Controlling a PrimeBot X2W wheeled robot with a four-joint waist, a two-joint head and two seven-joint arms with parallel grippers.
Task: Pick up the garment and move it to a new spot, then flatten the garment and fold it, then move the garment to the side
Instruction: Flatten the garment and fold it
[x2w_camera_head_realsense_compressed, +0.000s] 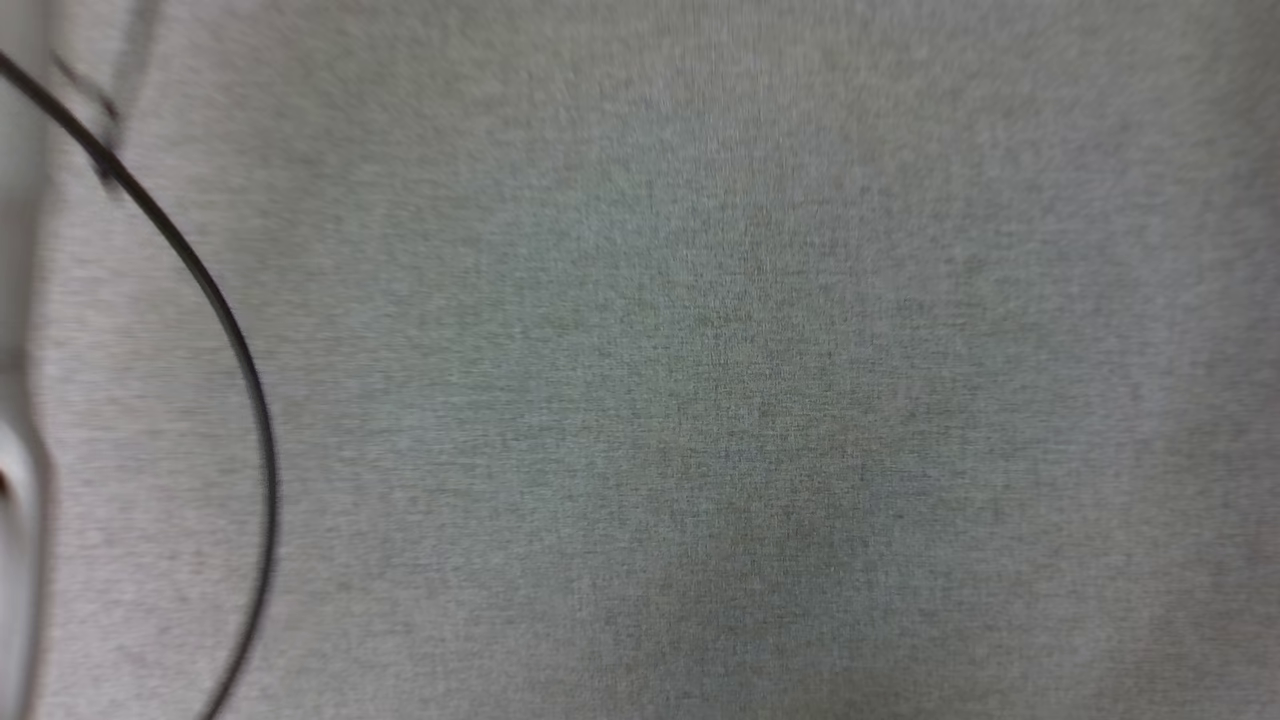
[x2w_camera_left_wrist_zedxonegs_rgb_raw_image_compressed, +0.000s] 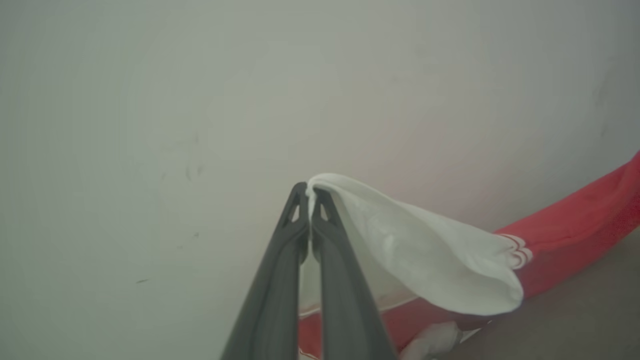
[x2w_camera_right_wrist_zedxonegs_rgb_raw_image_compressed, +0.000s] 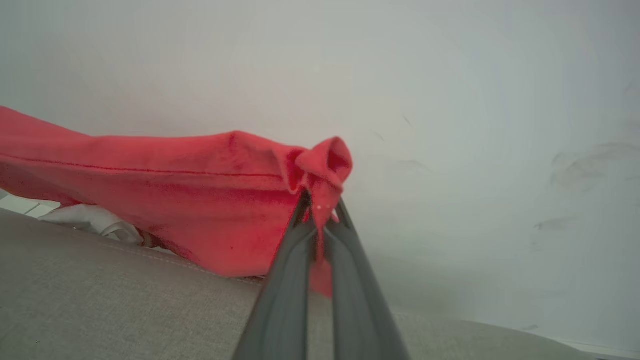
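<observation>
Garment (x2w_camera_right_wrist_zedxonegs_rgb_raw_image_compressed: 175, 200) is up in the air, strung between the two grippers as a sagging red band.

Right wrist view:
- The red body runs from the left edge to the right gripper (x2w_camera_right_wrist_zedxonegs_rgb_raw_image_compressed: 320, 206), with one seam line along it. Some white cloth is bunched under it at lower left.
- The right gripper's fingers are pressed together, pinching a bunched red corner.
- A small roll of cloth sticks out above the tips, and a short red tail hangs down between the fingers.

Left wrist view:
- The left gripper (x2w_camera_left_wrist_zedxonegs_rgb_raw_image_compressed: 307, 192) is clamped tight on the edge of the white part (x2w_camera_left_wrist_zedxonegs_rgb_raw_image_compressed: 425, 255), which balloons out to the right of the fingers.
- Red-and-white trim (x2w_camera_left_wrist_zedxonegs_rgb_raw_image_compressed: 520, 254) sits where the white part meets the red body. The red part rises off toward the right edge.
- More red and a white lump hang below the white part, near the bottom edge.

Under the garment is a grey woven surface (x2w_camera_right_wrist_zedxonegs_rgb_raw_image_compressed: 100, 300) with a stitched seam near its edge. The garment's lowest fold drops to that edge line; touching or not, cannot tell. Behind it all is a pale wall (x2w_camera_right_wrist_zedxonegs_rgb_raw_image_compressed: 475, 100) with faint scuffs.

Head view is blurred:
- The grey surface shows close up.
- A thin black cable (x2w_camera_head_realsense_compressed: 243, 350) curves down the left side.
- A pale smeared shape (x2w_camera_head_realsense_compressed: 15, 480) sits at the far left edge; cannot tell what it is.
</observation>
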